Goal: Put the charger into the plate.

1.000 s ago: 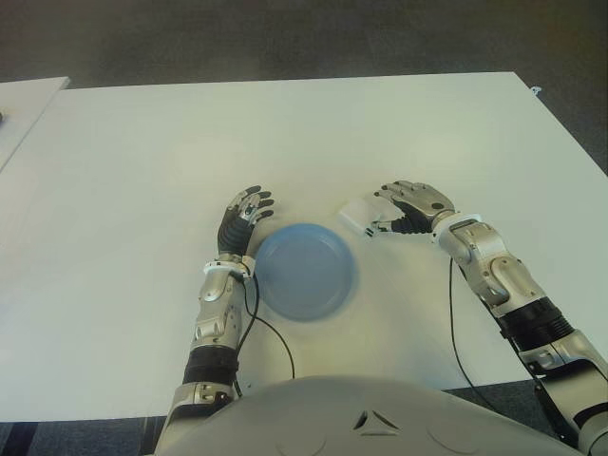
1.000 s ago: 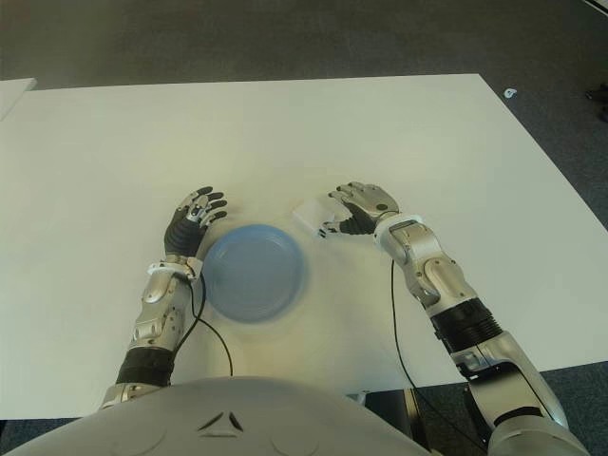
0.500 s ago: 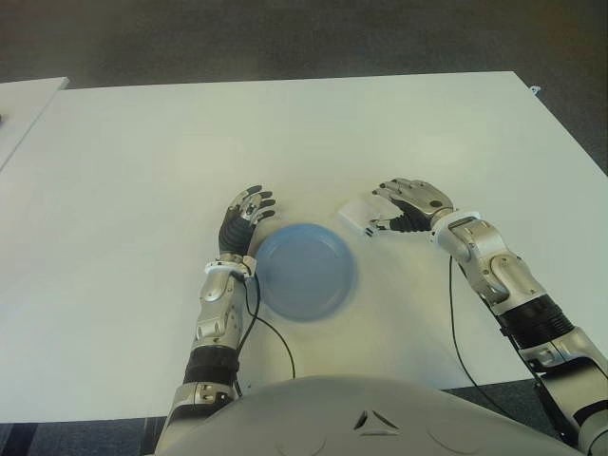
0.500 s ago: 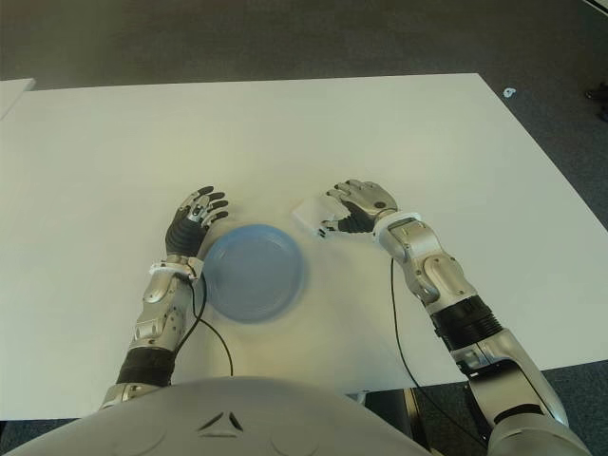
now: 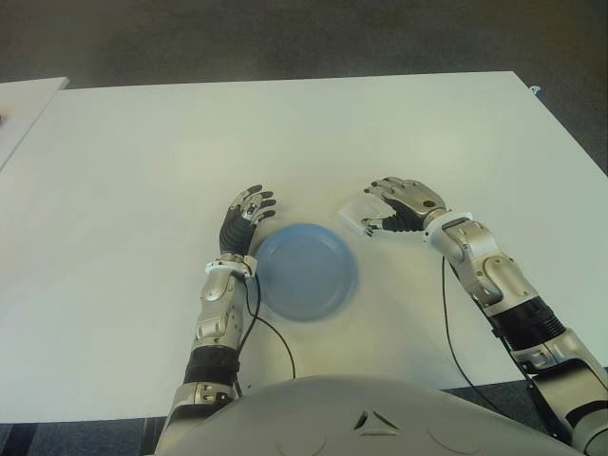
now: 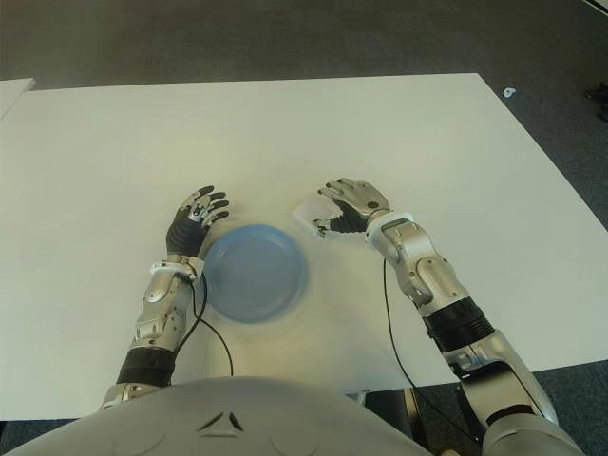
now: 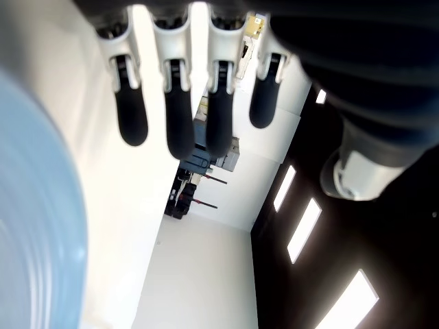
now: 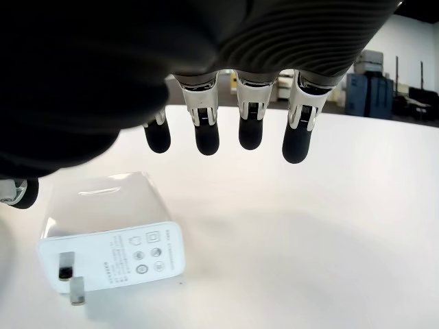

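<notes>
- Right hand [image 5: 404,202]: poised over the white charger [image 8: 110,229], fingers [image 8: 250,130] spread and curved above it, none closed on it
- Charger: on the white table [image 5: 142,152] beneath the right hand's fingertips, prongs pointing back toward the palm, just outside the plate's rim
- Blue plate [image 5: 306,271]: between the two hands
- Left hand [image 5: 245,217]: beside the plate on its left, fingers extended and holding nothing
</notes>
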{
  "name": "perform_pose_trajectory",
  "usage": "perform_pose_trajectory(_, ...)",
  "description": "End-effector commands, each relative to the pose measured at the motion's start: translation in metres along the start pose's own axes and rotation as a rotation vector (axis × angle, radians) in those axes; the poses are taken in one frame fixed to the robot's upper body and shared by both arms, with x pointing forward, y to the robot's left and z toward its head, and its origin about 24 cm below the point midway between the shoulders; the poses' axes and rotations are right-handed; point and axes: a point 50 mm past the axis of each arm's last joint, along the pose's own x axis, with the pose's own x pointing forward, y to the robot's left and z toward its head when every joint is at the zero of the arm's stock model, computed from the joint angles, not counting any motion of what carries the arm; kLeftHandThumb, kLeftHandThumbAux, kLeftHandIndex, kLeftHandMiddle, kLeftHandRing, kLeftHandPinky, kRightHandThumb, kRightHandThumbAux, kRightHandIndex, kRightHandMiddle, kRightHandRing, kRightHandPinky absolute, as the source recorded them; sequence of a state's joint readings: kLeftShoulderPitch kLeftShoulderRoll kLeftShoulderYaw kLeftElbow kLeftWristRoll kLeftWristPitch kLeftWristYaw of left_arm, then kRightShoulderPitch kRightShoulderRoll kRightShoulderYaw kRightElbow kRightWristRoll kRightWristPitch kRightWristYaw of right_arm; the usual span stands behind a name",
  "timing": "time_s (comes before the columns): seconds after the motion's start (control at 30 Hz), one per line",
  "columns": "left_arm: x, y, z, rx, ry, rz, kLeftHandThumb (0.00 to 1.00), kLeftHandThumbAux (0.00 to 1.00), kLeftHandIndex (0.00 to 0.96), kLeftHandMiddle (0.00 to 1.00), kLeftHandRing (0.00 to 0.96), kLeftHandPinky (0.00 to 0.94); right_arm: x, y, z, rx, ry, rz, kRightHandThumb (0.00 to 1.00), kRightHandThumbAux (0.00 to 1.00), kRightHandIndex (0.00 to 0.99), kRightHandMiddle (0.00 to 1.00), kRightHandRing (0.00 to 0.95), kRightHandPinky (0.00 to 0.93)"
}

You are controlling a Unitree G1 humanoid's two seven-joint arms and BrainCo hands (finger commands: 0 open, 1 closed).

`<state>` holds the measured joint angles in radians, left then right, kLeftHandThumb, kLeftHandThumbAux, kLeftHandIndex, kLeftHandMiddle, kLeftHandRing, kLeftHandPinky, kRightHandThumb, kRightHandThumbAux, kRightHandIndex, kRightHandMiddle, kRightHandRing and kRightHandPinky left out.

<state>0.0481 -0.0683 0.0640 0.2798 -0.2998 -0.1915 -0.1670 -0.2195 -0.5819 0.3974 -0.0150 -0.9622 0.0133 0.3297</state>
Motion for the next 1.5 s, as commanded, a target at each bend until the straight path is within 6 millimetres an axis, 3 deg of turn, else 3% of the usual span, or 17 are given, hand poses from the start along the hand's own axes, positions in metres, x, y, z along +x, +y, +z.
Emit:
perform_pose_trajectory(0.03,-0.004,-0.007,-0.012,-0.038,0.046,0.021,0.0,0.539,0.257,0.329,0.336,0.349,-0.001,0.007,0.008,0.017,-0.009,0.018,0.371,0.182,0.0,0.0,0.001,0.149)
perform_pose_trajectory(0.47,-0.003,-0.01,-0.013,-0.052,0.051,0.027,0.0,0.554,0.264,0.334,0.341,0.355,-0.001,0.013,0.021,0.063,-0.023,0.048,0.311,0.14,0.0,0.0,0.0,0.149)
perform_pose_trajectory(1.5,-0.006,-0.011,-0.01,-0.071,0.036,0.025,0.0,0.58,0.278,0.344,0.349,0.36,-0.003,0.024,0.03,0.107,0.043,0.056,0.316,0.111,0.0,0.0,0.0,0.171)
